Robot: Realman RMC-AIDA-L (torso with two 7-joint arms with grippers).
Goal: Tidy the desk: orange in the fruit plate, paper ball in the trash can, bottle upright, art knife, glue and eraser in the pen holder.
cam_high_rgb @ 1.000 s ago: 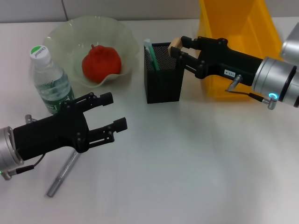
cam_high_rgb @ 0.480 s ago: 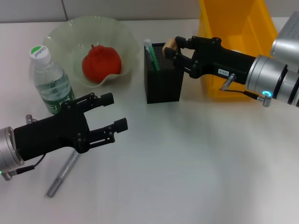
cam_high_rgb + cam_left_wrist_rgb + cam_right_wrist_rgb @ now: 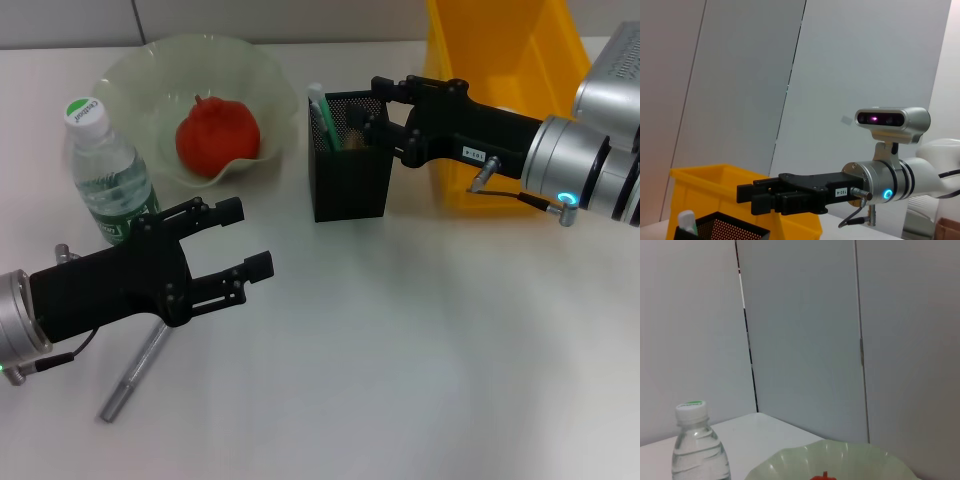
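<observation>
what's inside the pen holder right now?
In the head view, the pen holder holds a green-and-white stick item upright at its left side and a tan object, likely the eraser, below the rim. The right gripper is open over it. The mesh hides the bottom.

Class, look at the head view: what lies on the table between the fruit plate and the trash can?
The pen holder stands between the fruit plate and the trash can, with the right gripper over its rim.

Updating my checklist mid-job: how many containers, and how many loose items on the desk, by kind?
Containers: 3: fruit plate, pen holder, trash can
Bottle: 1
Orange: 1, in the plate
Metal tool on desk: 1
Total: 6
</observation>
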